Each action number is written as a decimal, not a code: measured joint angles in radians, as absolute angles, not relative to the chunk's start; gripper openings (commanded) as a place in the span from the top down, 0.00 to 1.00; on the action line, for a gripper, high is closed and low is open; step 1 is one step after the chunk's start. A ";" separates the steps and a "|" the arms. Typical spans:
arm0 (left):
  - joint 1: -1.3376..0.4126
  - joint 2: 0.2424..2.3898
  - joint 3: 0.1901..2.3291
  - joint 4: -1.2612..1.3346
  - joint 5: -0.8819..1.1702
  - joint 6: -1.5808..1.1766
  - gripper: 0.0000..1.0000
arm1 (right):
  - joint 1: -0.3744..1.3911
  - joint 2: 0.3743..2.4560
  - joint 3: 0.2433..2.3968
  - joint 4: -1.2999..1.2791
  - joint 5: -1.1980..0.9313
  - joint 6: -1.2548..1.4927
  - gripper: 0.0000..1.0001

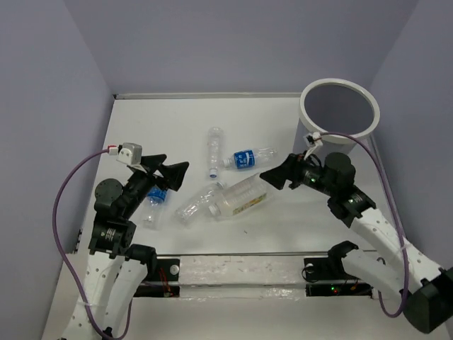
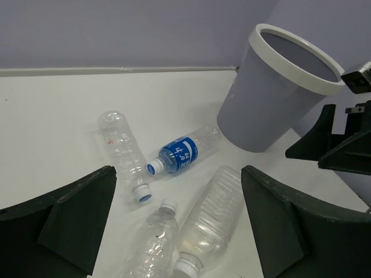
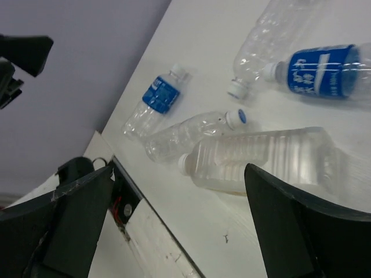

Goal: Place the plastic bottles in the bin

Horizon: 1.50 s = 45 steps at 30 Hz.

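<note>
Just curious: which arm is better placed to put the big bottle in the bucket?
Probably the right. The open right gripper hovers beside the big bottle, with the bucket close behind it; the left gripper is farther from both.

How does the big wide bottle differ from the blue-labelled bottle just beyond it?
The big wide bottle is longer and fatter than the blue-labelled bottle. The blue-labelled bottle wears a bright blue band; the big wide bottle has only a faint yellowish label. Both are clear plastic, lying on their sides, ungripped.
</note>
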State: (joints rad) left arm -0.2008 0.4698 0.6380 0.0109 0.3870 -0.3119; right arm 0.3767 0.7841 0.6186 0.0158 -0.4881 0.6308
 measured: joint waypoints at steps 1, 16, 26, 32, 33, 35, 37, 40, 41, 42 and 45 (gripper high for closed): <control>-0.201 0.468 0.638 0.010 0.390 -0.311 0.01 | 0.458 0.850 0.653 0.016 -0.447 0.615 0.00; -0.310 0.416 0.649 -0.047 0.248 -0.318 0.01 | 0.640 1.673 1.371 -0.009 0.002 0.501 0.00; -0.445 0.413 0.649 -0.080 0.167 -0.353 0.01 | 0.692 2.181 1.860 -0.196 0.187 0.532 0.00; -0.478 0.409 0.649 -0.083 0.146 -0.351 0.01 | 0.702 2.336 2.010 -0.318 0.274 0.542 0.04; -0.482 0.409 0.650 -0.084 0.142 -0.350 0.01 | 0.703 2.353 2.028 -0.334 0.286 0.544 0.05; -0.490 0.409 0.650 -0.091 0.139 -0.349 0.01 | 0.703 2.384 2.063 -0.355 0.304 0.547 0.06; -0.496 0.407 0.650 -0.097 0.133 -0.349 0.01 | 0.703 2.405 2.083 -0.369 0.307 0.554 0.11; -0.498 0.402 0.650 -0.101 0.126 -0.349 0.01 | 0.703 2.436 2.117 -0.383 0.305 0.566 0.15; -0.499 0.399 0.650 -0.102 0.125 -0.349 0.01 | 0.703 2.444 2.125 -0.384 0.304 0.570 0.16; -0.500 0.397 0.650 -0.102 0.122 -0.349 0.01 | 0.703 2.452 2.133 -0.385 0.300 0.573 0.19; -0.500 0.396 0.650 -0.103 0.122 -0.348 0.01 | 0.707 2.475 2.147 -0.389 0.294 0.587 0.33</control>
